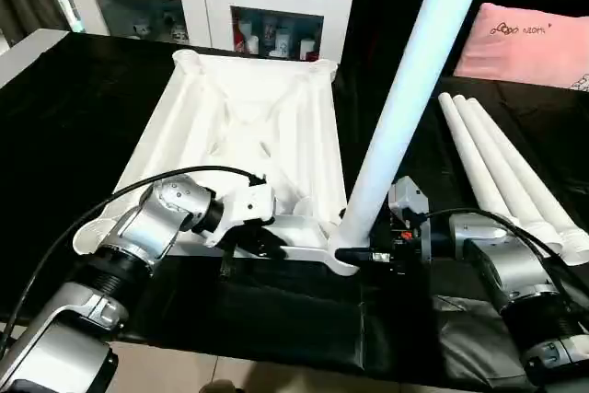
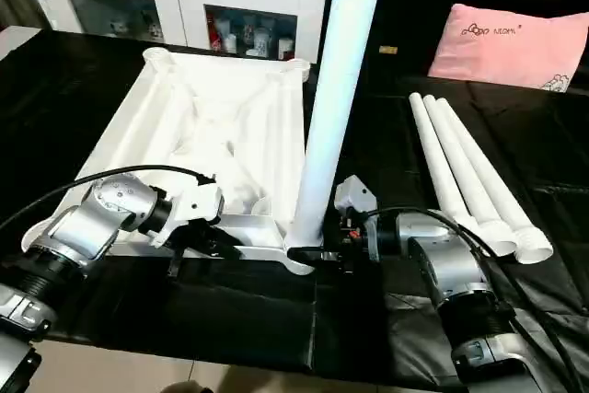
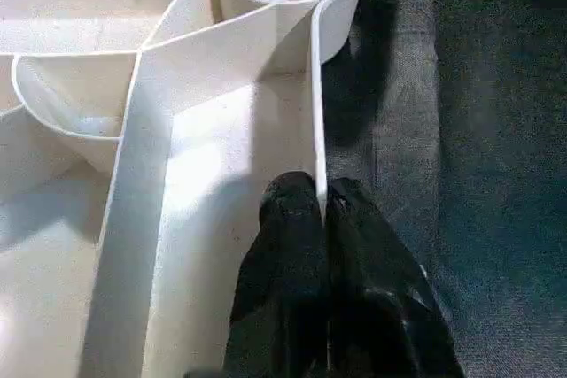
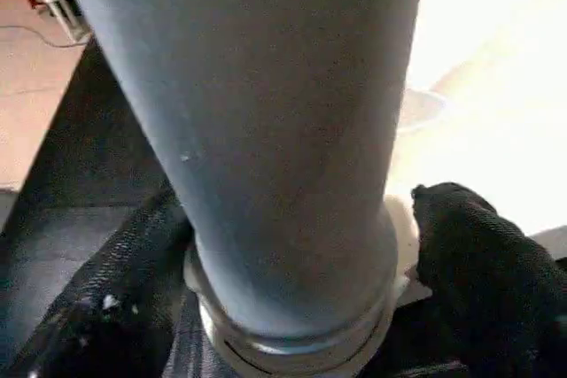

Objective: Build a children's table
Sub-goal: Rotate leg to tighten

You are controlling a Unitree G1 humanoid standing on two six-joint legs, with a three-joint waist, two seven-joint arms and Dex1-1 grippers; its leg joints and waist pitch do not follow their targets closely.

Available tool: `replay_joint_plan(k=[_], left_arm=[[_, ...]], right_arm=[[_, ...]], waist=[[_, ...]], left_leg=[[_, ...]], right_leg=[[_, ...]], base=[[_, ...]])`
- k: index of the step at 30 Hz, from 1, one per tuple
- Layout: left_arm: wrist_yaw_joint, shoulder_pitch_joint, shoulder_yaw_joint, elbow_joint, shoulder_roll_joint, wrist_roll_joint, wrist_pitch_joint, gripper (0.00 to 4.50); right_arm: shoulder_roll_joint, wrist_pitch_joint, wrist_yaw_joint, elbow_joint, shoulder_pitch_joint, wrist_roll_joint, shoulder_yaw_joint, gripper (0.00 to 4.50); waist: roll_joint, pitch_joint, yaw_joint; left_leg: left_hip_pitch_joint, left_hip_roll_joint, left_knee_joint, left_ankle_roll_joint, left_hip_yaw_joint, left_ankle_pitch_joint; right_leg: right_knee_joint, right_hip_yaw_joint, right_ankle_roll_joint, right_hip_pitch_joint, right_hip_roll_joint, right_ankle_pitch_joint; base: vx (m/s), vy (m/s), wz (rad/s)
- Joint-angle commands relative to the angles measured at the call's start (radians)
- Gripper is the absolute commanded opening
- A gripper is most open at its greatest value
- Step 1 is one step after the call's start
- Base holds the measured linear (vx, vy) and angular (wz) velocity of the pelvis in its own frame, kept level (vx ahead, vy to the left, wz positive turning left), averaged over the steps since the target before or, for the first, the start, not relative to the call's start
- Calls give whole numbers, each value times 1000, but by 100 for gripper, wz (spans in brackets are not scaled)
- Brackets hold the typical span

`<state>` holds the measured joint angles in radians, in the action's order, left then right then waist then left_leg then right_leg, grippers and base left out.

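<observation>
One leg (image 1: pixel 405 108) stands in the tabletop's (image 1: pixel 239 126) near right corner socket, with the right gripper's (image 4: pixel 292 307) fingers spread around its base. Left wrist view shows more (left gripper (image 3: pixel 323 210) clenched on the tabletop's rim).

Upright leg (image 1: pixel 405 108) top cut off

White tabletop (image 1: pixel 241 126) and legs (image 1: pixel 502 172) (pink pillow (image 1: pixel 525 43)) on black cloth (image 1: pixel 83 126)

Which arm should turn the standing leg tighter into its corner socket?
Right. The right claw sits at the base of the upright leg, a finger on each side. The left claw is shut on the tabletop edge, steadying it.
</observation>
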<state>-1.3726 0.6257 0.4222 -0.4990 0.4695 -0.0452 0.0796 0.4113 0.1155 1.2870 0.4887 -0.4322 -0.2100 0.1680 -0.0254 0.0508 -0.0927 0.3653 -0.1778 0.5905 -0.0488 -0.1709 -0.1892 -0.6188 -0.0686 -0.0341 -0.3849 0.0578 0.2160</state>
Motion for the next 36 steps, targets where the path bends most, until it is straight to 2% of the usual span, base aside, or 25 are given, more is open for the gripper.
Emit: replay_joint_plan(k=[1, 5, 8, 9, 15, 18, 20, 21, 22, 23, 24, 25, 26, 27, 29, 31, 32, 33, 35, 36], left_arm=[[-49, -10, 46, 9, -4, -19, -21, 0], [-47, -10, 48, 11, -4, -22, -19, 0], [-45, -10, 48, 10, -4, -20, -19, 0], [-45, -11, 47, 11, -4, -19, -17, 0], [-37, -13, 39, 5, -9, -14, 1, 0], [-1, -7, 12, 0, -33, 7, 55, 0], [52, 3, -12, -8, -57, 13, 87, 0], [52, 3, -12, -8, -57, 13, 87, 0], [106, 13, -35, -15, -82, 18, 123, 0], [183, 30, -67, -26, -120, 27, 182, 0], [201, 34, -75, -28, -129, 29, 197, 0], [244, 43, -92, -33, -151, 33, 234, 0], [328, 59, -120, -44, -188, 31, 281, 0], [371, 67, -134, -49, -207, 30, 307, 0], [449, 85, -156, -53, -249, 25, 365, 0], [493, 95, -177, -44, -285, 35, 407, 0], [514, 99, -187, -40, -304, 41, 424, 0], [539, 104, -194, -36, -325, 43, 434, 0], [569, 109, -196, -27, -357, 42, 450, 0], [580, 109, -194, -21, -368, 39, 452, 0]], right_arm=[[14, -7, 7, 7, -10, -13, 0, 350], [12, -6, 23, 12, -7, -17, -1, 315], [8, 2, 35, 8, -1, -17, 0, 306], [7, 2, 36, 7, 1, -17, 1, 286], [-1, 13, 30, -4, 9, -26, -1, 273], [-20, 61, -15, -26, 23, -46, -22, 272], [-38, 80, -74, -31, 30, -41, -35, 272], [-38, 80, -74, -31, 30, -41, -35, 272], [-61, 88, -155, -15, 26, -20, -45, 272], [-96, 95, -267, 12, 18, 12, -56, 272], [-105, 97, -292, 18, 16, 19, -58, 272], [-127, 107, -352, 35, 9, 33, -63, 272], [-168, 137, -427, 59, -4, 34, -76, 272], [-189, 154, -460, 69, -10, 32, -82, 272], [-243, 176, -552, 105, -33, 43, -86, 272], [-293, 187, -652, 145, -61, 51, -100, 272], [-321, 194, -709, 168, -78, 52, -114, 272], [-350, 189, -769, 198, -101, 60, -121, 272], [-389, 173, -861, 246, -142, 86, -120, 272], [-407, 166, -880, 263, -160, 94, -119, 272]], waist=[[3, -66, 2], [0, -66, 2], [1, -66, 2], [4, -66, 2], [6, -68, 2], [5, -66, 2], [5, -63, 3], [5, -60, 5], [2, -58, 7], [3, -55, 10], [3, -50, 15], [-1, -49, 16], [-1, -49, 23], [-3, -51, 32], [-4, -52, 39], [-7, -53, 44], [-5, -53, 47], [-9, -57, 52], [-6, -58, 58], [-8, -60, 59]], left_leg=[[-11, -64, -59, 80, 12, -84], [-10, -63, -58, 82, 12, -78], [-10, -64, -58, 84, 12, -75], [-10, -64, -58, 83, 12, -76], [-11, -63, -57, 81, 13, -75], [-11, -63, -58, 79, 13, -79], [-11, -63, -59, 70, 13, -101], [-13, -62, -62, 58, 13, -131], [-13, -61, -62, 50, 13, -148], [-15, -59, -64, 33, 15, -171], [-19, -58, -68, 10, 14, -199], [-20, -56, -68, 4, 16, -215], [-16, -54, -71, -12, 20, -220], [-17, -54, -72, -19, 22, -224], [-18, -52, -69, -12, 21, -220], [-13, -49, -67, 5, 18, -202], [-13, -49, -66, 6, 18, -194], [-10, -47, -65, 13, 18, -166], [-9, -48, -65, 17, 17, -142], [-9, -48, -63, 22, 16, -133]], right_leg=[[56, 54, -257, 54, 95, -16], [55, 55, -256, 55, 95, -17], [55, 54, -256, 54, 95, -17], [55, 54, -256, 54, 95, -17], [53, 54, -261, 55, 94, -35], [55, 53, -262, 55, 94, -27], [60, 54, -257, 53, 95, 12], [67, 55, -250, 50, 97, 66], [71, 55, -244, 51, 97, 102], [77, 56, -230, 49, 99, 167], [85, 57, -214, 44, 98, 242], [91, 56, -202, 45, 100, 288], [90, 56, -182, 48, 100, 338], [92, 55, -173, 46, 99, 355], [94, 57, -172, 43, 98, 342], [95, 58, -170, 45, 95, 313], [93, 59, -175, 44, 96, 300], [90, 57, -183, 48, 94, 258], [84, 56, -197, 46, 94, 219], [84, 56, -201, 47, 92, 196]], base=[[0, 0, 0], [0, 0, 0], [0, 0, 0], [0, 0, 0], [0, 0, 0], [0, 0, 0], [0, 0, 0], [0, 0, 0], [0, 0, 0], [0, 0, 0], [0, 0, 0], [0, 0, 0], [0, 0, 0], [0, 0, 0], [0, 0, 0], [0, 0, 0], [0, 0, 0], [0, 0, 0], [0, 0, 0], [0, 0, 0]])
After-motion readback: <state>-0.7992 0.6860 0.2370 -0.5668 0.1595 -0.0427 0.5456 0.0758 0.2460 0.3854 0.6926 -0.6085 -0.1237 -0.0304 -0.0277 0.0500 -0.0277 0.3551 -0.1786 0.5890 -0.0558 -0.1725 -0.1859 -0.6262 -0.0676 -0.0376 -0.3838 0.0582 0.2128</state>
